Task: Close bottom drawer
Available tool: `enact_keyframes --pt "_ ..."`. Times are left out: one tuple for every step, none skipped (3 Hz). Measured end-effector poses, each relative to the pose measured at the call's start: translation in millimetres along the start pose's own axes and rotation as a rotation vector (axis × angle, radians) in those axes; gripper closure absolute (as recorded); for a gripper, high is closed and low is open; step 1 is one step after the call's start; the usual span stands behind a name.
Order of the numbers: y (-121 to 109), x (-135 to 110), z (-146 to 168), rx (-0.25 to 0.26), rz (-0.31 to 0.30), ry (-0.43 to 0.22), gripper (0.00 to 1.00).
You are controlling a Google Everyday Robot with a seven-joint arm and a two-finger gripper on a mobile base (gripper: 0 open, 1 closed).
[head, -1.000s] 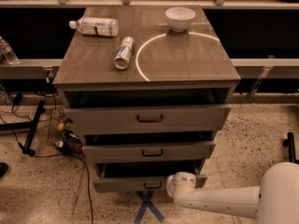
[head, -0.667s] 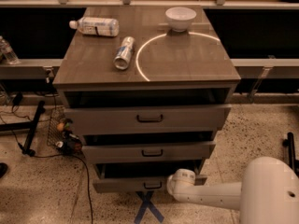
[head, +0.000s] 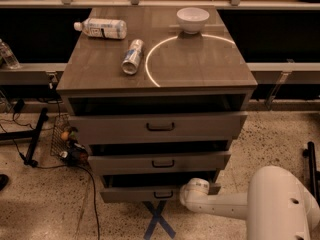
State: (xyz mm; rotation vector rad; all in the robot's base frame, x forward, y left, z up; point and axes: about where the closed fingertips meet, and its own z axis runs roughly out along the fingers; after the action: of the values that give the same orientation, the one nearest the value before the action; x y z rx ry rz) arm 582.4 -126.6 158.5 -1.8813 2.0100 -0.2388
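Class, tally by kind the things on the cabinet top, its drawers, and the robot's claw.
Bottle: 1
Can: 1
Bowl: 1
Drawers: 3 (top drawer, middle drawer, bottom drawer)
Claw: 1, at the bottom drawer's front, right side
Total: 7

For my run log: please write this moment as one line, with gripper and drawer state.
bottom drawer: pulled out, not yet closed | gripper: low, at the drawer front, right of handle | contact: cannot tell

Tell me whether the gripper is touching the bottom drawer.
Cannot tell: in the camera view the gripper overlaps the bottom drawer at its right end, hiding any contact or gap.
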Motion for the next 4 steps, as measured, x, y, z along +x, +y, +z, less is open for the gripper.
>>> enact_keyframes --pt "-18 0 -5 0.048 0.013 -0.009 1.0" --pt "-39 -6 -11 0.117 0.024 -0.037 1.0" --pt "-55 -15 -15 0.172 0.039 -0.075 1.0" --pt "-62 -21 -13 0.191 0.047 -0.096 1.0"
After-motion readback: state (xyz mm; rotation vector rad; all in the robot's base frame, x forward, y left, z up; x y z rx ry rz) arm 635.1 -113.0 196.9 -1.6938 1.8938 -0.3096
